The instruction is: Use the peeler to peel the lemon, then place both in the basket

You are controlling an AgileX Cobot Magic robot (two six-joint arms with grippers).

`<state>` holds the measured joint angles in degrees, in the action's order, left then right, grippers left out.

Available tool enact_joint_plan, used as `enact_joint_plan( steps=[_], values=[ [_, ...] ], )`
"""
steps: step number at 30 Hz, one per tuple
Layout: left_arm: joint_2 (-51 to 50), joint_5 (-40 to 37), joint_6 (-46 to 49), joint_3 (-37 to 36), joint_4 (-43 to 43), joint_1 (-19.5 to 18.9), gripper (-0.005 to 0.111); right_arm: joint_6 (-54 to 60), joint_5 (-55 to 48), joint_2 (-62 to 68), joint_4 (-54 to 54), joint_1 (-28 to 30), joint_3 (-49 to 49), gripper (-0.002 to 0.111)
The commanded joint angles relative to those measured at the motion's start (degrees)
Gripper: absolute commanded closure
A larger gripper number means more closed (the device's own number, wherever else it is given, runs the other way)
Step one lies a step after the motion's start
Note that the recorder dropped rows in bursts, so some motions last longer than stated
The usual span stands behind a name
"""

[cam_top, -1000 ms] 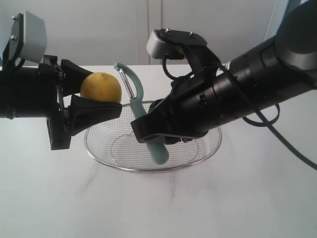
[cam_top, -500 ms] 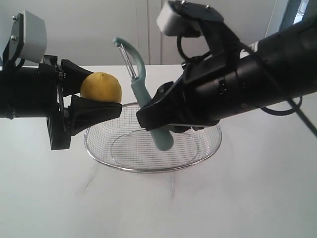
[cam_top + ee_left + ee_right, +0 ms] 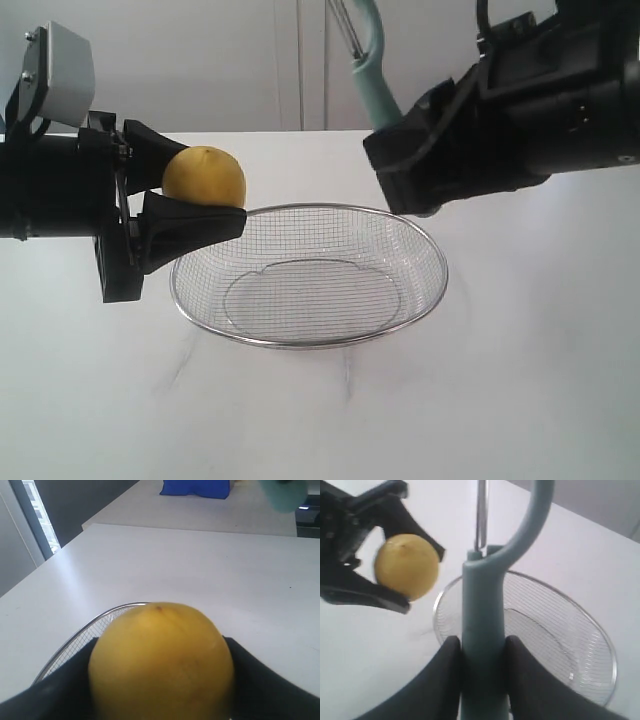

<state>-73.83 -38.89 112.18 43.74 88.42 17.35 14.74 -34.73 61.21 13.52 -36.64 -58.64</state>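
The yellow lemon (image 3: 204, 177) is clamped in my left gripper (image 3: 190, 190), held in the air just left of the wire basket (image 3: 310, 342) and above its rim. It fills the left wrist view as the lemon (image 3: 161, 662), with the basket rim (image 3: 70, 645) behind. My right gripper (image 3: 395, 150) is shut on the teal peeler (image 3: 366, 60), raised high above the basket's far side, with the head cut off at the top edge. From the right wrist, the peeler handle (image 3: 483, 630) stands between the fingers (image 3: 442, 672), with the lemon (image 3: 406, 566) and basket (image 3: 600, 645) beyond.
The basket stands on a white marbled table (image 3: 320, 420). A pale wall (image 3: 200, 60) lies behind the table. A blue object (image 3: 195, 487) sits far off on another surface in the left wrist view.
My right arm has lifted the peeler up and to the right, away from the lemon. The left gripper and lemon have stayed still.
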Motion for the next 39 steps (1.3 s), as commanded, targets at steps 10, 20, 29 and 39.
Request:
enact_joint_plan(
  steps=[10,20,29,39],
  values=[
    [0.48,-1.12,7.19,0.23,0.48,-0.06,0.107,-7.44,0.33,17.37,-13.52,5.19,-0.84,0.108],
    [0.48,-1.21,7.08,0.23,0.48,-0.06,0.107,-7.24,10.59,30.42,-13.52,8.10,-4.92,0.108],
    [0.48,-1.21,7.08,0.23,0.61,-0.06,0.107,-7.34,14.55,40.40,-13.52,8.10,-4.92,0.108],
    [0.48,-1.21,7.08,0.23,0.61,-0.06,0.107,-7.49,14.99,44.26,-12.10,7.99,-4.92,0.108]
  ],
)
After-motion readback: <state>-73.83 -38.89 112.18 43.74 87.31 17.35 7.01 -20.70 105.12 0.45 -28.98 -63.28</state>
